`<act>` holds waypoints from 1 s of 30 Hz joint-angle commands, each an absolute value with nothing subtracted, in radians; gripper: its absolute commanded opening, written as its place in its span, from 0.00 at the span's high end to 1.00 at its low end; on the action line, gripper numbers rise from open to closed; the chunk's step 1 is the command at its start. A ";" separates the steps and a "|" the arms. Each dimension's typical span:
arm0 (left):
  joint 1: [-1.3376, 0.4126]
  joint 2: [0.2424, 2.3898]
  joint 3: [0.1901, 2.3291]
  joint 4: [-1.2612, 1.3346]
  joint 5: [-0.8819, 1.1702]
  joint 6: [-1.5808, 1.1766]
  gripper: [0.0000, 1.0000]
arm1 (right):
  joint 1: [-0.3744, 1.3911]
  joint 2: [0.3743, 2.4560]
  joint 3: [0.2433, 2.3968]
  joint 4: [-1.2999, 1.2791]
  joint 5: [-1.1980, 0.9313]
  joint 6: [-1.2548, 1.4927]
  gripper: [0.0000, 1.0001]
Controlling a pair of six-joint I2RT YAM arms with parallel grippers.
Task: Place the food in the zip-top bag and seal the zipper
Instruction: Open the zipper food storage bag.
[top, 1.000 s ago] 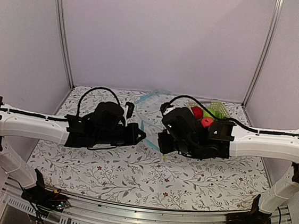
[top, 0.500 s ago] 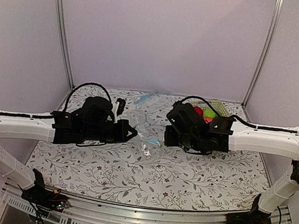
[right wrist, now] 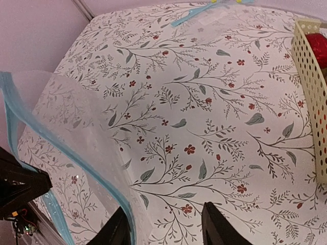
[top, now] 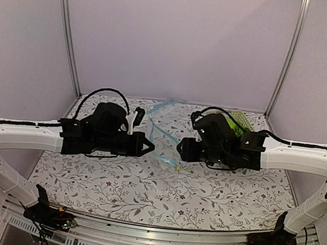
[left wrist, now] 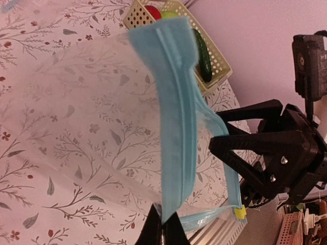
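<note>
Nearer each other again mid-table: left gripper (left wrist: 164,225) pinches the bag (left wrist: 87,117) by its zipper (left wrist: 176,117), right gripper (right wrist: 163,224) gapes beside the other lip. Mouth-opening step, I'd say; next, fetch food (left wrist: 203,53) from the far-right-corner basket (left wrist: 218,66).

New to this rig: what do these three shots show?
Two white-and-black robot arms, left and right, are bolted along a floral-print table. The overhead shot looks down from behind them; the other two come from cameras on each wrist. The left jaws are shut on the light blue zipper strip of a clear crinkly plastic bag. The right jaws are open at the bag's mouth. A cream perforated basket at back right holds a dark green cucumber and a round red fruit.
</note>
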State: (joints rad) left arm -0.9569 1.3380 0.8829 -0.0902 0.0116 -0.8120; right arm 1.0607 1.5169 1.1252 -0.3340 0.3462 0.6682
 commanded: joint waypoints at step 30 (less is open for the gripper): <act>-0.907 1.487 1.155 -0.435 0.306 -0.513 1.00 | 1.024 1.502 1.236 -0.454 0.366 0.446 0.89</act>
State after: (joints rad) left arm -0.9447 1.5368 1.1717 -0.3893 0.3023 -0.5407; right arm 1.0523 1.4994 1.2480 -0.4240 0.3309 0.4122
